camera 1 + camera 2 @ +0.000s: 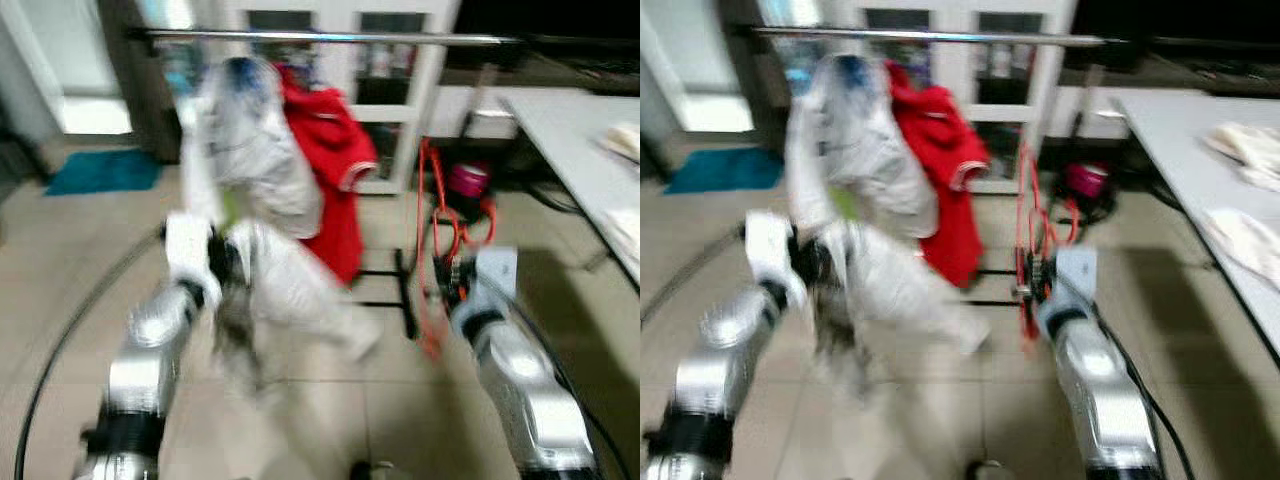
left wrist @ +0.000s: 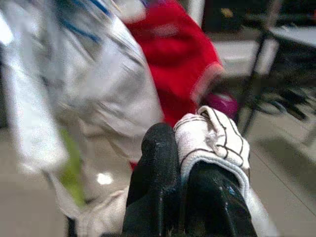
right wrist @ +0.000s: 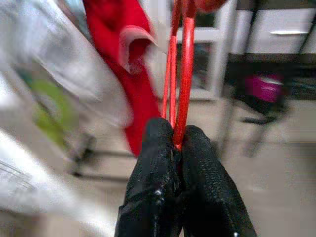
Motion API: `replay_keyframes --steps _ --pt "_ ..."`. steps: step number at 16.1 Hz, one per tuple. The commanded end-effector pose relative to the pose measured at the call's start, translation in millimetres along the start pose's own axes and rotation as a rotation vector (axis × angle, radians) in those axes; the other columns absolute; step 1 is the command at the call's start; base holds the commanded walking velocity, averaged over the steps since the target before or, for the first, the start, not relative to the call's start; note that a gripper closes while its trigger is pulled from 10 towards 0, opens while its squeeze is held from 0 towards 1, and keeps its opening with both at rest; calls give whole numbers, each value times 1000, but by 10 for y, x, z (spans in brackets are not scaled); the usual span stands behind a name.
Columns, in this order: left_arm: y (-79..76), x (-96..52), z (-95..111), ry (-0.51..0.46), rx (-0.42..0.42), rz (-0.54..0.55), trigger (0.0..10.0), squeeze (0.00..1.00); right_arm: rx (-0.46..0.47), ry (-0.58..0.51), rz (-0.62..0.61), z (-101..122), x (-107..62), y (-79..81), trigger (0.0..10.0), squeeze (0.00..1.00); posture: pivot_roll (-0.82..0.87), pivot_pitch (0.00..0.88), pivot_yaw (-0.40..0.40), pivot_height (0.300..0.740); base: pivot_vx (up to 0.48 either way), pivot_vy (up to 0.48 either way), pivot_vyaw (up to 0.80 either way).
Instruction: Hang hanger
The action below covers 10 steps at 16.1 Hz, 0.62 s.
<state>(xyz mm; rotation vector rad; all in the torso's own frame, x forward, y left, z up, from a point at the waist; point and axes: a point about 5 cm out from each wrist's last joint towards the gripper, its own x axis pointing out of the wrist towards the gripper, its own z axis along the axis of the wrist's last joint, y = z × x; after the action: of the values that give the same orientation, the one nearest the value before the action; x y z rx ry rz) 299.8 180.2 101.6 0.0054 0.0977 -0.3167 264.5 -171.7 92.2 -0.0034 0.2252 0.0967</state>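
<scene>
A red wire hanger (image 3: 185, 74) stands upright in front of me on the right, my right gripper (image 3: 176, 137) shut on its lower bar. The same hanger (image 1: 445, 215) rises above that gripper (image 1: 452, 278), below the metal clothes rail (image 1: 330, 38). A white garment (image 1: 255, 170) and a red garment (image 1: 335, 170) hang from the rail. My left gripper (image 2: 180, 148) is shut on a fold of white cloth with dark stitching (image 2: 212, 136). It sits low at the white garment's left side (image 1: 225, 262). The frames are motion-blurred.
A grey table (image 1: 580, 150) runs along the right with pale cloths (image 1: 1250, 150) on it. A white cabinet (image 1: 400, 90) stands behind the rail, and a pink object (image 1: 467, 180) sits on the floor. A teal mat (image 1: 105, 170) lies far left.
</scene>
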Motion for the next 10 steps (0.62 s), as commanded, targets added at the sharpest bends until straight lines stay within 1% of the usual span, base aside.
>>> replay_keyframes --steps 1,2,3,4,6,7,9,10 --pt "-79 38 167 -62 31 -17 10000 0 -61 -53 8 99 -14 39 10000 0 -102 19 4 740 0 0 -800" --pt "-139 14 149 -57 32 -17 10000 0 -71 -69 16 113 -40 50 10000 0 -107 20 0 740 0 0 -800" --pt "-167 5 157 -59 35 -19 10000 0 -76 -79 9 125 -46 45 10000 0 -107 20 0 740 0 0 -800" --pt "-228 -14 204 -84 32 -26 10000 0 -75 -116 -20 155 -65 33 10000 0 -110 20 -3 740 0 0 -800" --pt "-241 -21 230 -95 46 -14 10000 0 -135 -157 -64 197 -83 11 10000 0 -110 20 -4 740 0 0 -800" --pt "-237 -16 264 -116 54 14 10000 0 -192 -203 -131 247 -88 -34 10000 0 -112 20 -2 740 0 0 -800" --pt "-218 -14 291 -139 73 40 10000 0 -108 -276 -199 311 -98 -32 10000 0 -114 19 1 740 0 0 -800" --pt "-222 -8 302 -148 72 42 10000 0 -89 -289 -192 344 -94 -8 10000 0 -111 19 2 740 0 0 -800"
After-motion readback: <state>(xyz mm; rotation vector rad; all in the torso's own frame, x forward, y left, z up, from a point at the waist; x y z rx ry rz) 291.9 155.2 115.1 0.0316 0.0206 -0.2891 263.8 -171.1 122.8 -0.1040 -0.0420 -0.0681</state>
